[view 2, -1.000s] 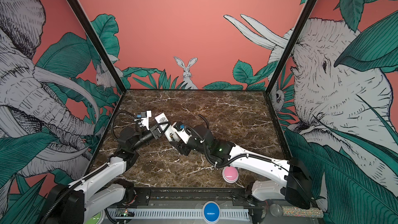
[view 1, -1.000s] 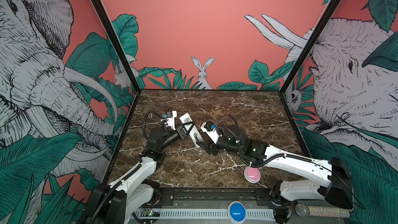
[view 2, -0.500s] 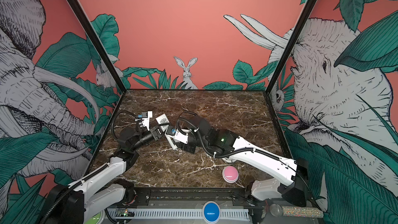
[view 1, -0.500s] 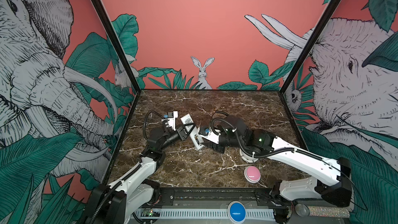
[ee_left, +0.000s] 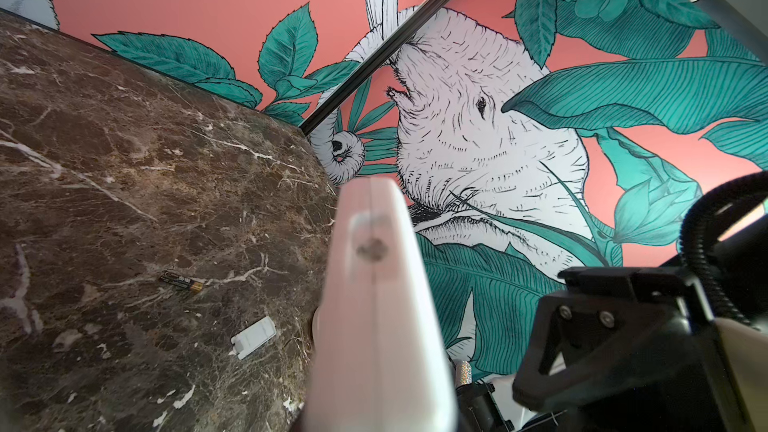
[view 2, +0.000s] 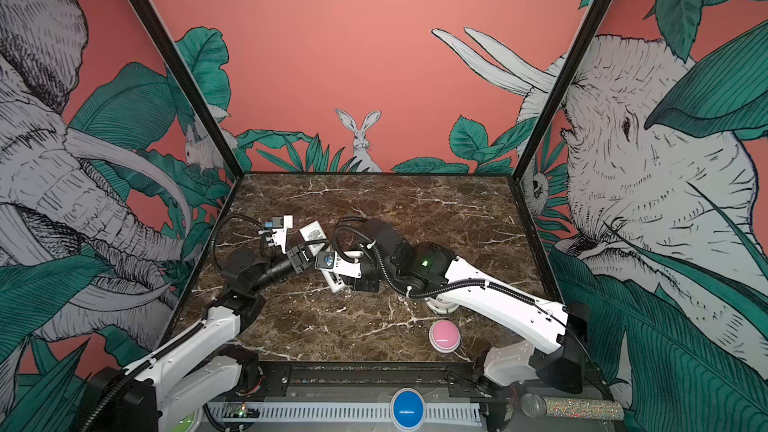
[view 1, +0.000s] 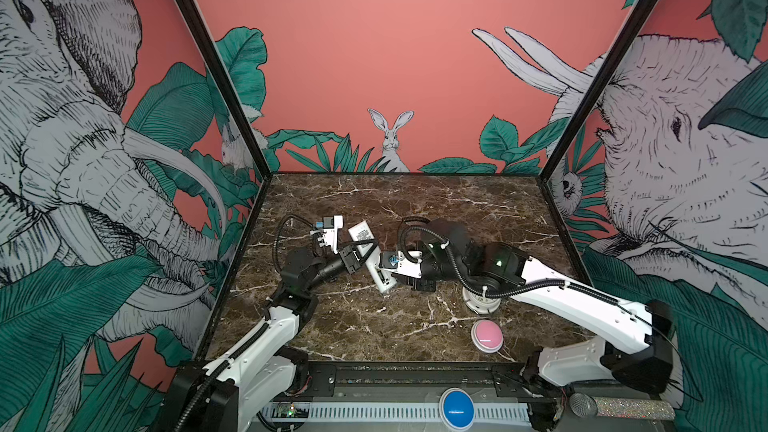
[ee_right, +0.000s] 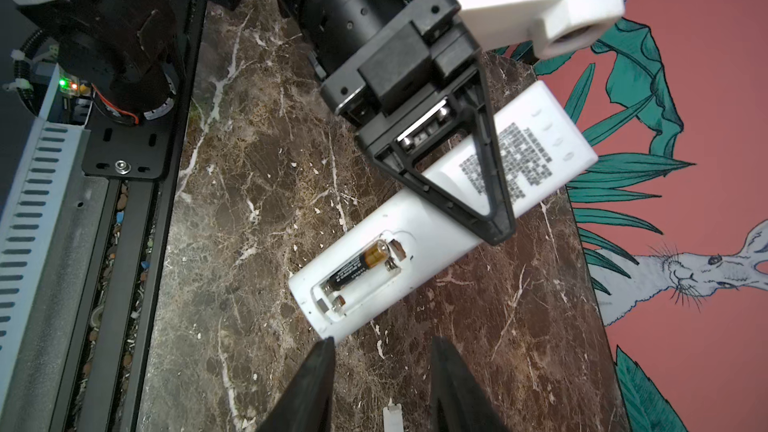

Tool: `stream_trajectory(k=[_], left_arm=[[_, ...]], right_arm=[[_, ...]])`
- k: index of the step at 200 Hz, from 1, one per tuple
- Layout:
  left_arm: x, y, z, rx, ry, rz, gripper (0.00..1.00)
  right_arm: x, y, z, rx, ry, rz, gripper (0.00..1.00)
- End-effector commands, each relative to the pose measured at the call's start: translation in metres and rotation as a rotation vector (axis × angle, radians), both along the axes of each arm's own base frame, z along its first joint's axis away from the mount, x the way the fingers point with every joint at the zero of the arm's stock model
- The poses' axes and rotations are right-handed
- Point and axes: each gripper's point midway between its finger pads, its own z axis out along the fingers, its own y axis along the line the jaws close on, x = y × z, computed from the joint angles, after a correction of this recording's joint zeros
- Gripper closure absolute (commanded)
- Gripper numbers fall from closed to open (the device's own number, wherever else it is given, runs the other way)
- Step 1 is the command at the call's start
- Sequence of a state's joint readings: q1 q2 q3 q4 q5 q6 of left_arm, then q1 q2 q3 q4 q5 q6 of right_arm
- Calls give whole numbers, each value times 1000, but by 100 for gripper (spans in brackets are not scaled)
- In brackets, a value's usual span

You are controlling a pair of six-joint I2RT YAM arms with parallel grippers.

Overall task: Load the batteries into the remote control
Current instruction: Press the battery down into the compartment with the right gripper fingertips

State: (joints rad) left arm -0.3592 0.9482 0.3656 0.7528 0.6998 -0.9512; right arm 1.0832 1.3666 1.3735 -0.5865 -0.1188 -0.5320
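Note:
The white remote control (ee_right: 419, 238) is held back up well above the marble, its battery bay open. One battery (ee_right: 357, 270) sits in a slot and the slot beside it is bare. My left gripper (ee_right: 490, 222) is shut across the remote's middle, next to the printed sticker; both top views show this grip (view 1: 361, 257) (view 2: 309, 257). My right gripper (ee_right: 382, 344) is open and empty, its fingertips just off the remote's bay end. A loose battery (ee_left: 181, 281) lies on the table, seen only in the left wrist view.
A small white cover piece (ee_left: 253, 337) lies on the marble near the loose battery. A round white object (view 1: 480, 303) sits under my right arm. A pink button (view 1: 486, 335) is at the front right, and a blue button (view 1: 457, 407) and microphone (view 1: 619, 407) sit below the table's front rail.
My right arm has swung back and inward, bringing its gripper to the remote's open end, and its jaws have narrowed. The left gripper and the remote have stayed put.

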Motion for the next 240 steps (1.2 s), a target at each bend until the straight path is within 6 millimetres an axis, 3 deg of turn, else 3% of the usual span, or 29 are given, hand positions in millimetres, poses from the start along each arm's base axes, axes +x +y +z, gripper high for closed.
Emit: stream_trajectory(k=[1, 91, 240], left_arm=[[-9, -1, 19, -32, -49, -33, 100], [-12, -3, 20, -37, -44, -54, 100], [-13, -5, 21, -36, -48, -68, 100]], right_arm=[[-7, 8, 10, 11, -45, 78, 61], [-4, 20, 6, -29, -115, 127, 69], [1, 36, -10, -73, -122, 161, 75]])
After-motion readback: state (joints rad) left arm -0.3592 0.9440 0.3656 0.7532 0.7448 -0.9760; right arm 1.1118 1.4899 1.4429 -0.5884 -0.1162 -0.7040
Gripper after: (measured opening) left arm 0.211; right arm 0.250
